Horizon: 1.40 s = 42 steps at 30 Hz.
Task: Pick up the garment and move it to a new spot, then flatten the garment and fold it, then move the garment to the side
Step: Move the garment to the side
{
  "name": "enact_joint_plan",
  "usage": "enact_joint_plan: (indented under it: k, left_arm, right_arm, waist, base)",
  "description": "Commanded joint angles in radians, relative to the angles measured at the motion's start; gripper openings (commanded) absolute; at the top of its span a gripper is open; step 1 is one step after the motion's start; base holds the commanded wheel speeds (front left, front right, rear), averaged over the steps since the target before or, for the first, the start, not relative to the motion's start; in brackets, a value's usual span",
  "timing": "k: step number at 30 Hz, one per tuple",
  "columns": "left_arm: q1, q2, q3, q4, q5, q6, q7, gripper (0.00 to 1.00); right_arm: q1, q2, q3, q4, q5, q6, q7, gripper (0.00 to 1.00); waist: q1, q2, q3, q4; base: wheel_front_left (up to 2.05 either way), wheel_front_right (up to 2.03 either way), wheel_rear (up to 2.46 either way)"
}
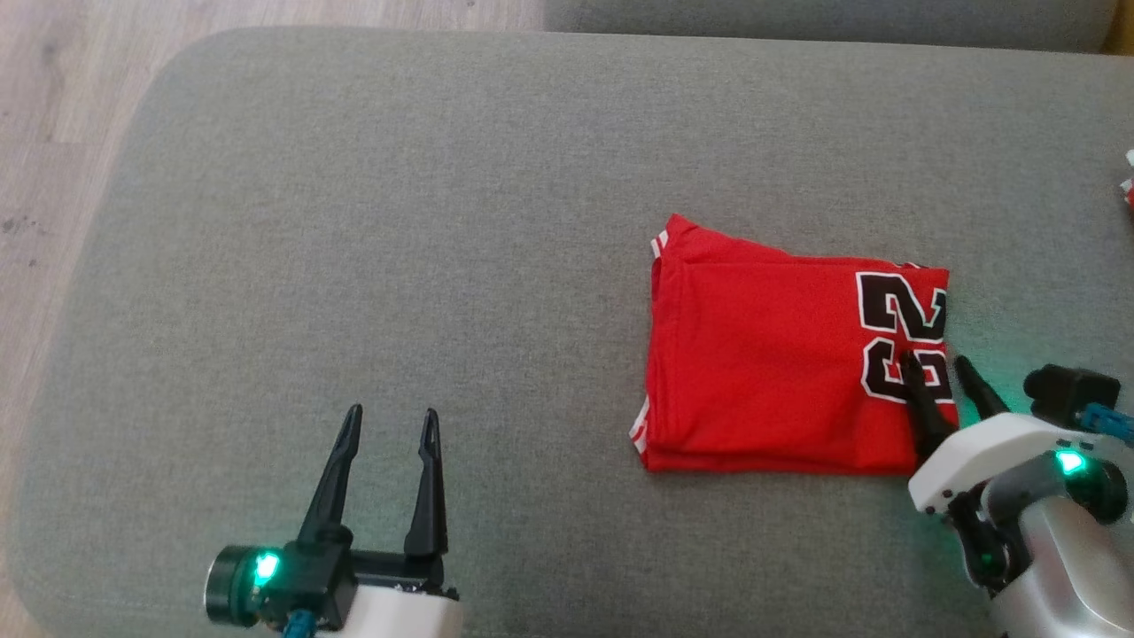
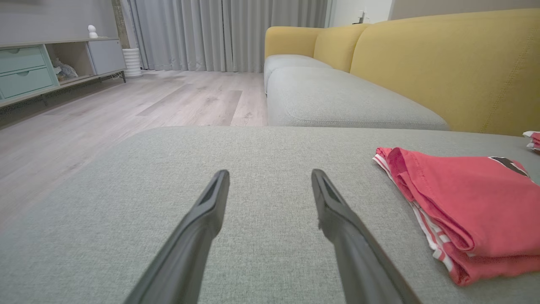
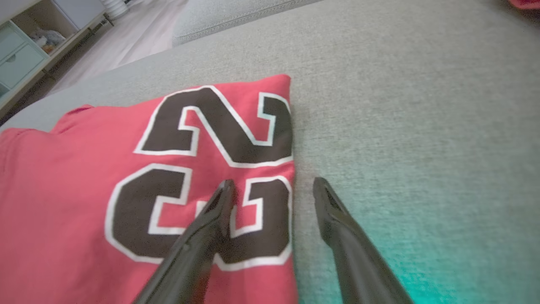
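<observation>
— Nearest the right gripper (image 1: 935,361)?
— Spread wide, gripping nothing. Straddling the right edge of the garment (image 1: 780,372): one finger (image 3: 198,240) above the black numerals (image 3: 211,126), the other above bare grey cushion (image 1: 443,221). Touching the cloth or not: impossible to tell.

— And the look of the garment?
— Red, folded into a tidy rectangle, several layers deep, flat on the cushion. Two large black numerals edged in white at the end under the right gripper. Red-and-white striped trim (image 2: 426,228) peeking from the layers at the end away from it.

— Around the left gripper (image 1: 392,411)?
— Also spread wide, holding nothing, low over bare cushion. Garment off to its right, well apart.

— Farther out?
— Ahead of the left gripper, past the cushion, pale wood floor (image 2: 126,105). Ahead and right, a second grey seat (image 2: 337,97) with a yellow backrest (image 2: 443,63). Ahead and left, a low cabinet (image 2: 97,55): two mint drawers (image 2: 21,69) shut, beside them an open compartment (image 2: 63,69) with something pale inside, too blurred to name. On top, a small white figure (image 2: 91,31). Farthest, a white ribbed bin (image 2: 132,62) against the grey curtain (image 2: 211,33), contents out of sight.
</observation>
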Motion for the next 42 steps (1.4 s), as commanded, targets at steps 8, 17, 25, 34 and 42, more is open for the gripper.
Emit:
enact_joint_plan:
  k: [8, 17, 25, 34, 42]
  left_arm:
    - [-0.036, -0.005, 0.014, -0.031, -0.012, 0.018, -0.005, 1.0]
    - [-0.079, -0.005, 0.003, -0.04, -0.003, 0.012, -0.005, 1.0]
    - [-0.132, -0.005, -0.001, -0.039, 0.002, 0.007, -0.005, 1.0]
    - [-0.195, -0.005, 0.006, -0.07, 0.023, -0.014, -0.005, 1.0]
    - [-0.212, -0.005, 0.018, -0.104, -0.001, 0.006, -0.005, 1.0]
  right_arm:
    - [-0.062, -0.086, 0.052, -0.04, 0.023, -0.001, -0.044, 0.0]
    - [-0.263, -0.274, 0.032, -0.038, -0.078, -0.001, -0.018, 0.0]
    - [-0.376, -0.473, -0.031, -0.021, -0.135, -0.001, 0.022, 0.0]
    - [-0.384, -0.617, -0.174, -0.007, -0.185, -0.001, 0.073, 0.02]
    - [-0.362, -0.551, -0.252, -0.049, -0.318, -0.001, 0.049, 1.0]
  waist:
    - [-0.0002, 0.0, 0.012, -0.014]
    - [-0.0002, 0.0, 0.094, -0.032]
    - [-0.0002, 0.0, 0.173, -0.042]
    - [-0.0002, 0.0, 0.214, -0.056]
    - [-0.0002, 0.0, 0.18, -0.062]
  base:
    - [0.0, 0.0, 0.0]
    - [0.0, 0.0, 0.0]
    - [0.0, 0.0, 0.0]
    - [0.0, 0.0, 0.0]
    - [0.0, 0.0, 0.0]
